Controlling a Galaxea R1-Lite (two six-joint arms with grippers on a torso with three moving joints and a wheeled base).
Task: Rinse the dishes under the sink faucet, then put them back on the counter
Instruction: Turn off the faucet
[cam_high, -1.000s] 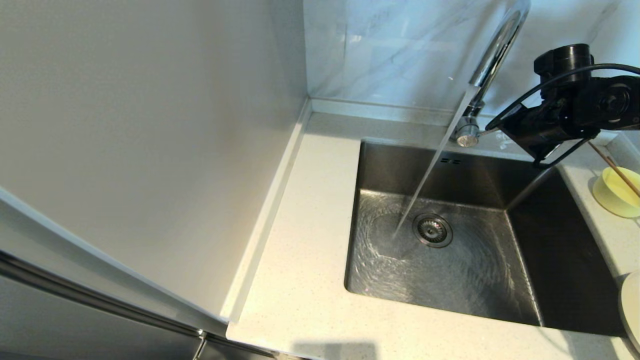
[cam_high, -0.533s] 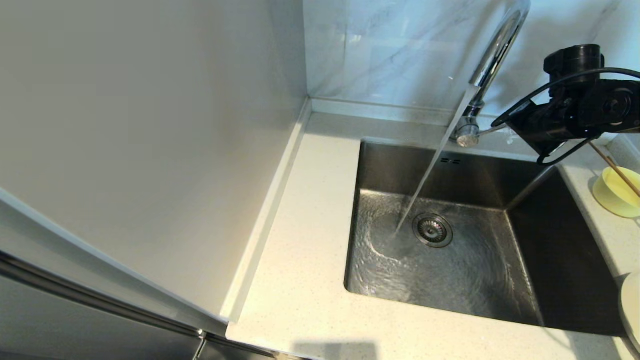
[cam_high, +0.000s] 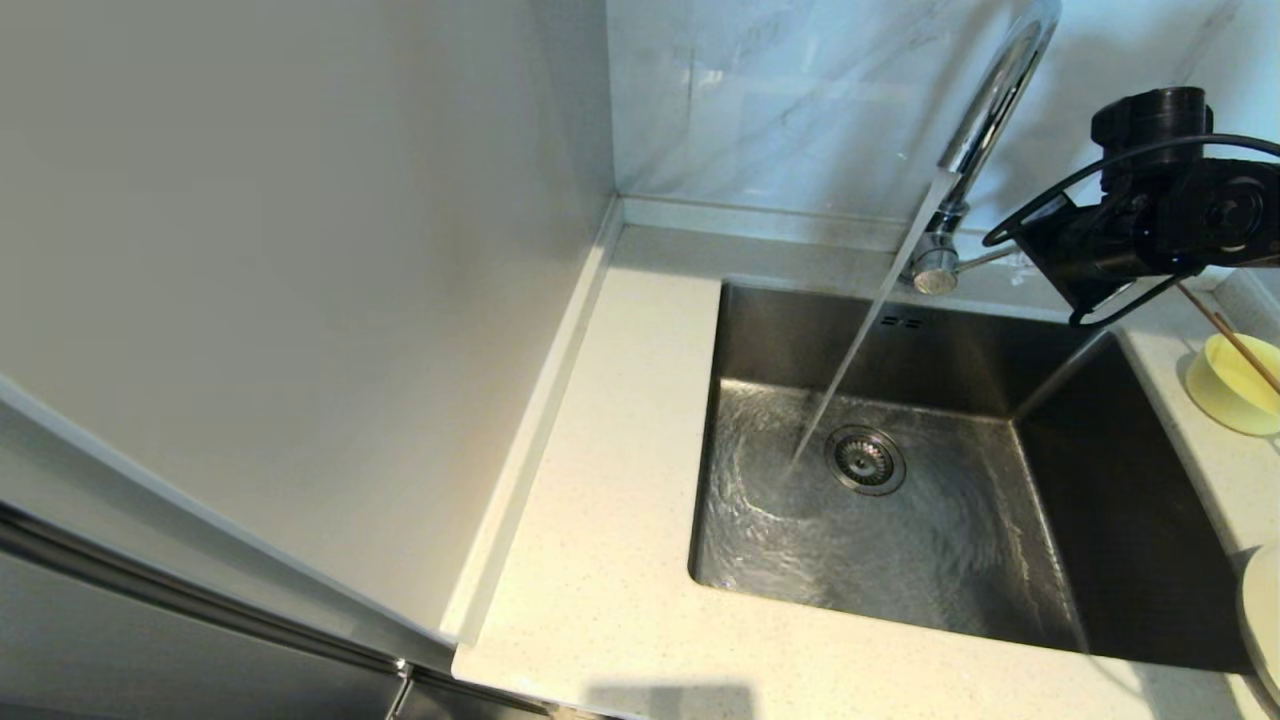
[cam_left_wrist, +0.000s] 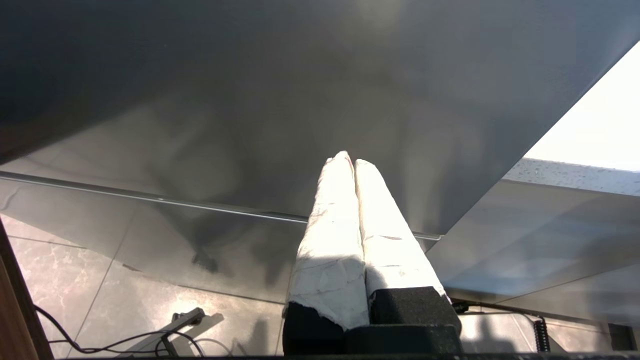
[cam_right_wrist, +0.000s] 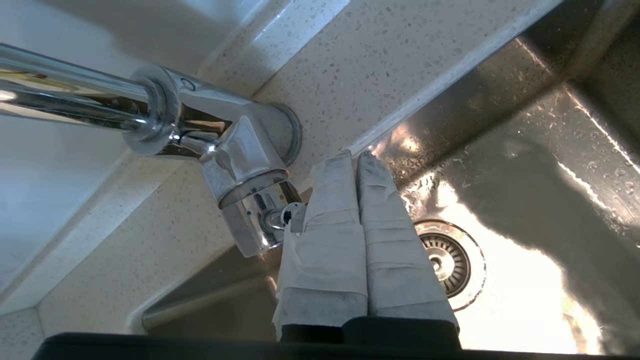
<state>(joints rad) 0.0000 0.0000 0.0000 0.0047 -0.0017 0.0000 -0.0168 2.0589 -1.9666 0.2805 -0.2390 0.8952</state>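
1. The right end effector (cam_right_wrist: 356, 160) hangs just beside the faucet (cam_right_wrist: 235, 165), over the back rim of the sink (cam_high: 760, 330). Its taped fingers (cam_right_wrist: 330, 220) are pressed together and hold nothing. One finger lies against the tip of the thin side lever (cam_right_wrist: 289, 214). Water is running from the spout into the basin.

2. The left end effector (cam_left_wrist: 351, 159) is parked well away from the work, beside a grey panel. Its fingers are also pressed together and empty.

3. The pale yellow bowl (cam_high: 1232, 385) stands on the tabletop (cam_high: 620, 520), off to the outer side of the right end effector, with the chopsticks (cam_high: 1240, 345) resting across its rim. It looks light and rigid, probably plastic or thin ceramic. Its rim seems the best place to pinch, one finger inside and one outside. Once wet it is likely to be slippery.

4. The chopsticks are thin, stiff and very light. They could roll or slide off the bowl at a touch, so I would take both together near the middle, crosswise.

5. Only the edge of the off-white plate (cam_high: 1262, 610) shows, nearer the robot than the bowl. It is likely the heaviest and most fragile piece, with only its rim to grip.

6. None of the dishes is under the water yet.
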